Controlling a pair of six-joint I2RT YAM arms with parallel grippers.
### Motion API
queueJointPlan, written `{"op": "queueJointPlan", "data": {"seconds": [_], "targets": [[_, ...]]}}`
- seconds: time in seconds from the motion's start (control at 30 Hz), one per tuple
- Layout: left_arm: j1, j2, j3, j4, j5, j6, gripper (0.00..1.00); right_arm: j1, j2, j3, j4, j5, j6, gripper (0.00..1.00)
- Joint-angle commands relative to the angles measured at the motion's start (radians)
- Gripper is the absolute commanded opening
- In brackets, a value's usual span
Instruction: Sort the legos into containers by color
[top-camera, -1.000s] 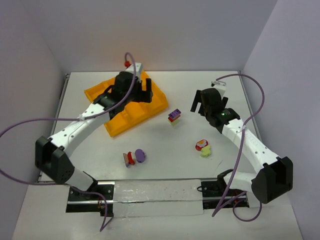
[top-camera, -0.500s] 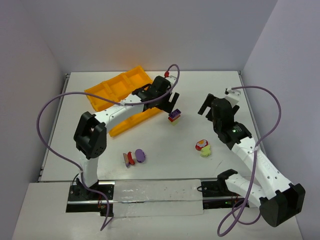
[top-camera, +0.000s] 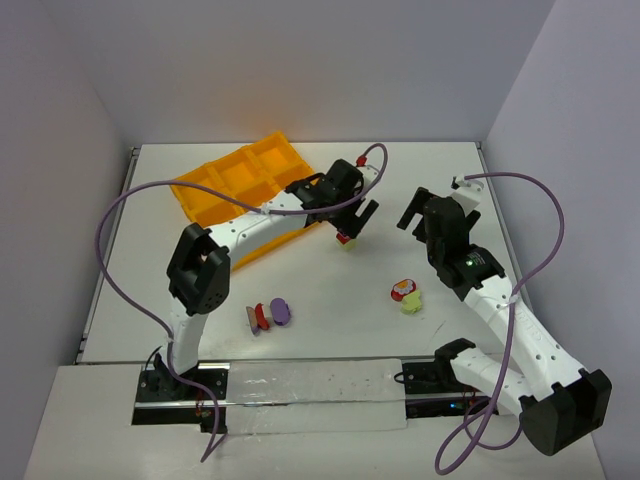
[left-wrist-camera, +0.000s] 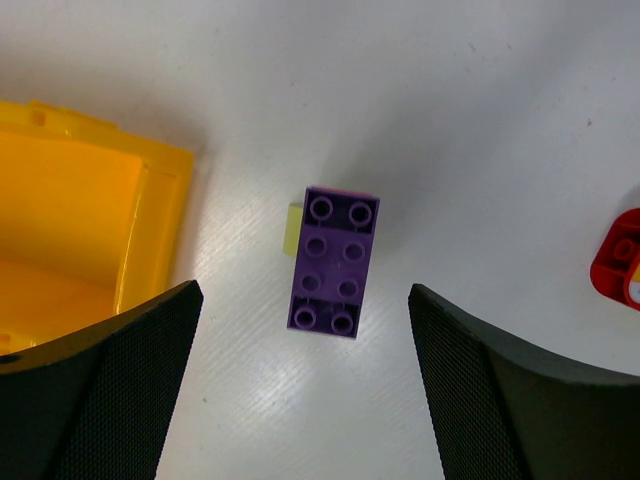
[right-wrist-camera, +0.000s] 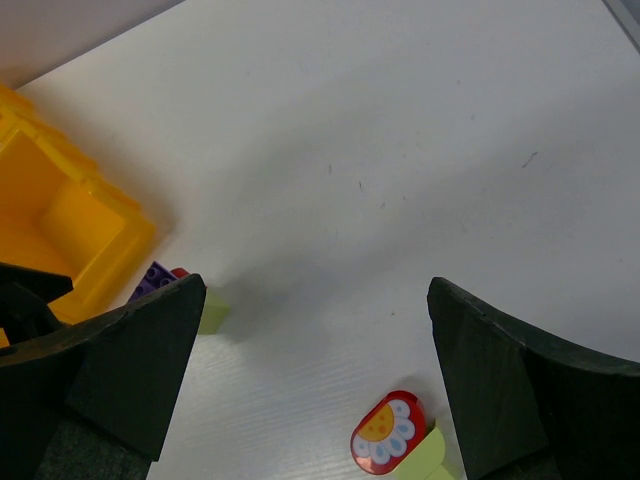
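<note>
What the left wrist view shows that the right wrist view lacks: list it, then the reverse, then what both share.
Left wrist only: the purple brick from straight above, all eight studs clear, under the open left claw.
Right wrist only: the flower print on the red piece, stacked on a yellow-green brick, framed by the open right claw; the left wrist view has just an unidentifiable red edge.
Both: a corner of the orange-yellow tray, and that purple brick, only a sliver in the right wrist view.
</note>
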Motion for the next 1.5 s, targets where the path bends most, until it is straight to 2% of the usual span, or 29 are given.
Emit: {"op": "queueJointPlan", "data": {"seconds": [0.0, 0.6, 0.77, 0.9, 1.27, 1.4, 1.47], "targets": [[-0.008, 0.077, 0.116, -0.068, 0.017, 0.033, 0.91, -0.003, -0.013, 0.028, 0.016, 0.035, -0.003, 1.00], [-0.009, 0.104, 0.121, -0.060, 0.032, 0.043, 0.74, -0.004, 0.000, 0.040, 0.005, 0.041, 0.021, 1.00], [-0.008, 0.087, 0.104, -0.049, 0.041, 0.038, 0.72, -0.005, -0.001, 0.041, 0.000, 0.043, 0.025, 1.00], [-0.009, 0.077, 0.098, -0.041, 0.052, 0.038, 0.64, -0.005, 0.000, 0.045, -0.003, 0.050, 0.027, 1.00], [-0.008, 0.080, 0.088, -0.036, 0.071, 0.033, 0.62, -0.005, -0.005, 0.060, -0.009, 0.084, -0.001, 1.00], [-0.009, 0.075, 0.077, -0.022, 0.071, 0.028, 0.59, -0.008, -0.001, 0.077, -0.010, 0.095, -0.015, 1.00], [-0.009, 0.075, 0.078, -0.019, 0.075, 0.025, 0.54, -0.008, 0.000, 0.083, -0.009, 0.095, -0.016, 1.00]]}}
